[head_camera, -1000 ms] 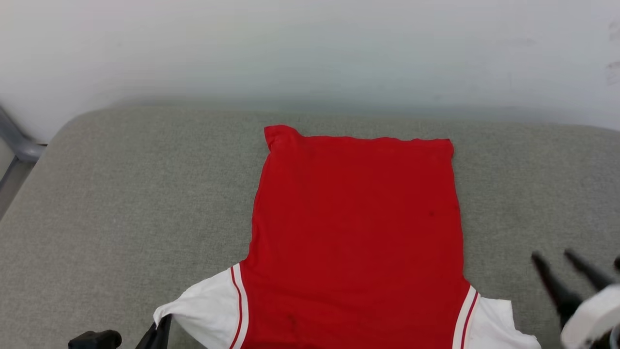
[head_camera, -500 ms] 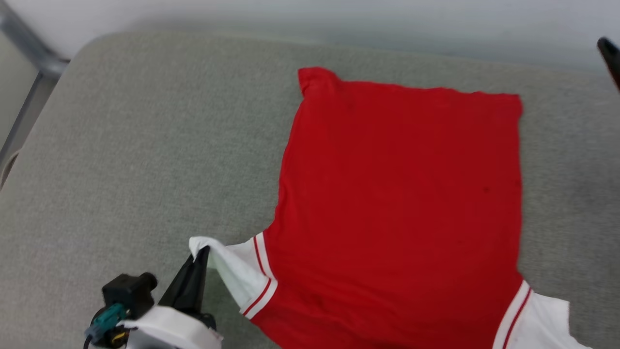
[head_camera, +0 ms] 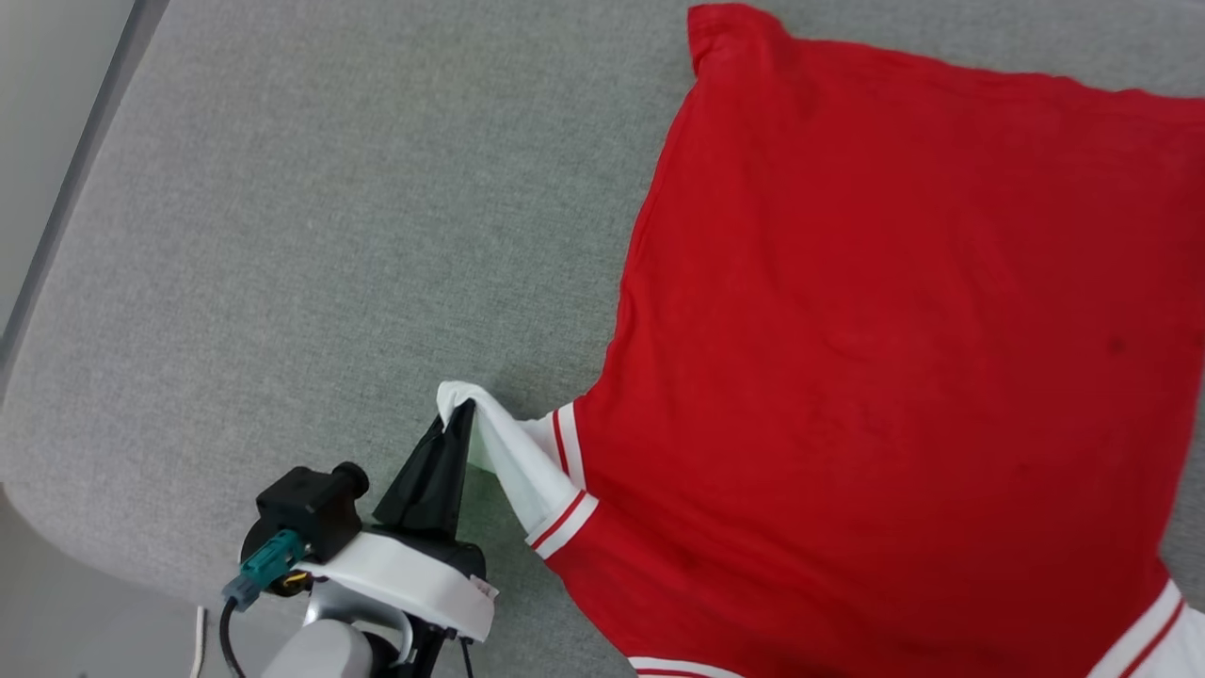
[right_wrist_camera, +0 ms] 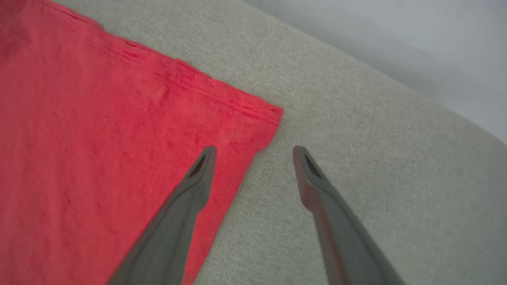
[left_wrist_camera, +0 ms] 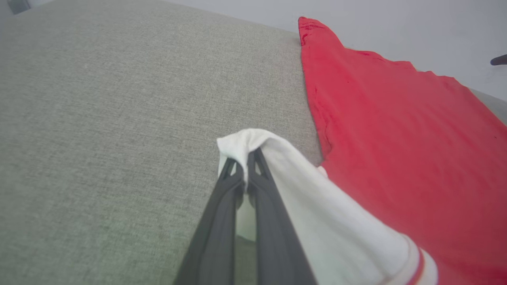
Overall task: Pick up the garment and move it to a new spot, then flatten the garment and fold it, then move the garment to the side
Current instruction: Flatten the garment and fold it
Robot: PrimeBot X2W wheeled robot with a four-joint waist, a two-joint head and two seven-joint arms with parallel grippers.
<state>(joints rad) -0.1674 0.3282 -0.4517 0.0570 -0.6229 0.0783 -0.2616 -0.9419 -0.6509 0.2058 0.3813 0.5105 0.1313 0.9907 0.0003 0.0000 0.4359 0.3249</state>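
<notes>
The garment (head_camera: 875, 348), a red shirt with white red-striped sleeves, lies spread plain-side up on the grey cushion (head_camera: 282, 235). My left gripper (head_camera: 459, 411) is shut on the tip of its left white sleeve (head_camera: 513, 461), lifting that sleeve off the cushion; in the left wrist view the sleeve (left_wrist_camera: 301, 206) drapes over the closed gripper (left_wrist_camera: 246, 155), beside the garment's red body (left_wrist_camera: 396, 138). In the right wrist view my right gripper (right_wrist_camera: 253, 152) stands open above the garment's (right_wrist_camera: 99, 130) far hem corner, one finger over the red cloth, the other over bare cushion (right_wrist_camera: 376, 158).
The cushion's rounded front-left edge (head_camera: 56, 471) drops to the floor. A metal frame bar (head_camera: 75, 160) runs along the cushion's left side. A pale wall (right_wrist_camera: 396, 39) stands behind the cushion. Bare cushion stretches left of the garment.
The head camera has tilted down and shifted left, so the shirt sits further right and higher. My left gripper has kept hold of the white sleeve and moved it a short way.
</notes>
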